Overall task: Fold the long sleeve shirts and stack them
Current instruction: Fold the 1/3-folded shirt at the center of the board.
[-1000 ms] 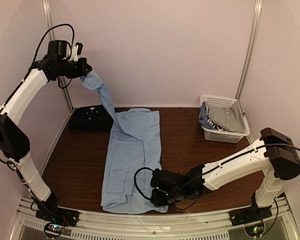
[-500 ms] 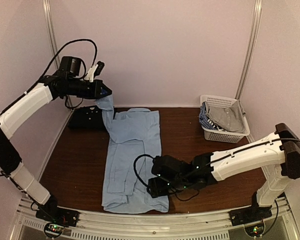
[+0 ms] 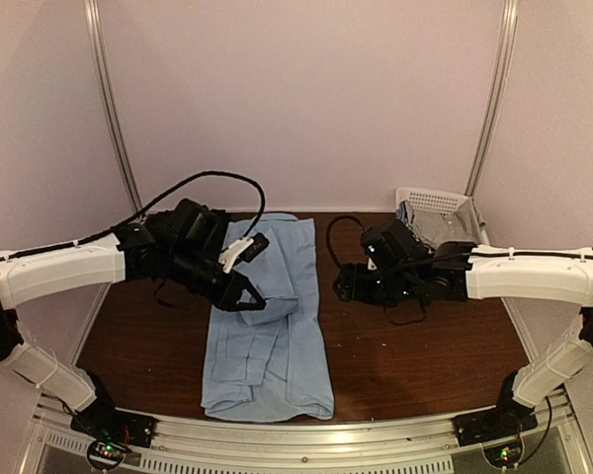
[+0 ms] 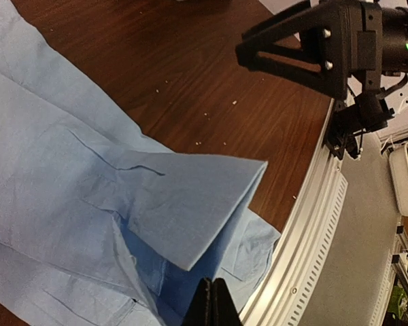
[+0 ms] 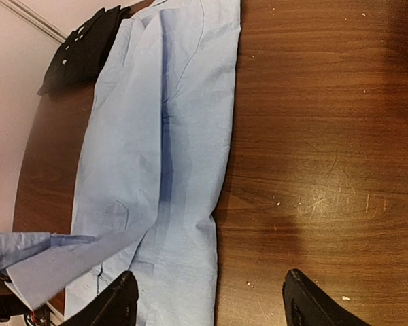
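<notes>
Left wrist view: left hand (image 4: 209, 307) pinched shut on the sleeve (image 4: 183, 204) of the light blue shirt (image 3: 277, 355), which lies flat on the counter (image 3: 395, 346) beneath it. Right hand (image 5: 207, 302) wide open, empty. I judge the cloth light and limp; take cuffs or hems.

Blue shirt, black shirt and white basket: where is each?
light blue shirt (image 3: 277, 336), top view, its flat lower body.
black shirt (image 5: 85, 51), right wrist view, its buttoned front.
white basket (image 3: 430, 200), top view, its back rim.
</notes>
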### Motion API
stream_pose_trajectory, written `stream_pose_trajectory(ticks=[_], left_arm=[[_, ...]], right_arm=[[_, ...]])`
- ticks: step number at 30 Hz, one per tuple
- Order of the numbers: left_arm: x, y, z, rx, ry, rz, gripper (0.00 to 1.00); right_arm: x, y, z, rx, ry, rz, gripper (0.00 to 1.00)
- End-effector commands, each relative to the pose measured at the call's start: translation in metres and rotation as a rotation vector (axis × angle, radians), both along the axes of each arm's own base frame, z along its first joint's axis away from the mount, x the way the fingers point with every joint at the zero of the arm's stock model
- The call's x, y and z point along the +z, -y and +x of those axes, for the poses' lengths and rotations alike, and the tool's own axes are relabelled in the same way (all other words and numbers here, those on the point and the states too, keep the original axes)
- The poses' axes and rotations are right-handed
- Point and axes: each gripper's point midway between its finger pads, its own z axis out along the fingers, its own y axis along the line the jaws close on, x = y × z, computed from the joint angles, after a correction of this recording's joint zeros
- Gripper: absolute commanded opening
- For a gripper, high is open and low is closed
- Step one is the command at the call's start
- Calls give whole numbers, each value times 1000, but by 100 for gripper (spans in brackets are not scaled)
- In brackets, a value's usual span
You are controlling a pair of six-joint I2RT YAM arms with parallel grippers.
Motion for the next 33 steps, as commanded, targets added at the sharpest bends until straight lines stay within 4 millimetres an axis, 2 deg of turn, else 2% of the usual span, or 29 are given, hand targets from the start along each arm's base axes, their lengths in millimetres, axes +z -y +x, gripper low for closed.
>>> stream_pose_trajectory(ticks=[1,7,15,25,28,33], left_arm=[[-4,20,-12,-19,18,-32,0],[-22,31,-26,-50,-4,13,0],[-35,38,-40,-73,-25,37,0],[-17,44,-44,-71,-24,-44,0],[-18,44,-46,-67,-24,-56,0],[-31,46,-54,-79,-54,-47,0]], right_arm=[[-18,10,-5,26,-13,-79,74],[-40,8,-13,52,-59,-77,74],[-49,9,-17,66,-77,-82,74],[-47,9,-18,69,-71,-85,74],[-47,9,-18,67,-71,-86,74],[-49,8,-19,70,-73,-91,74]])
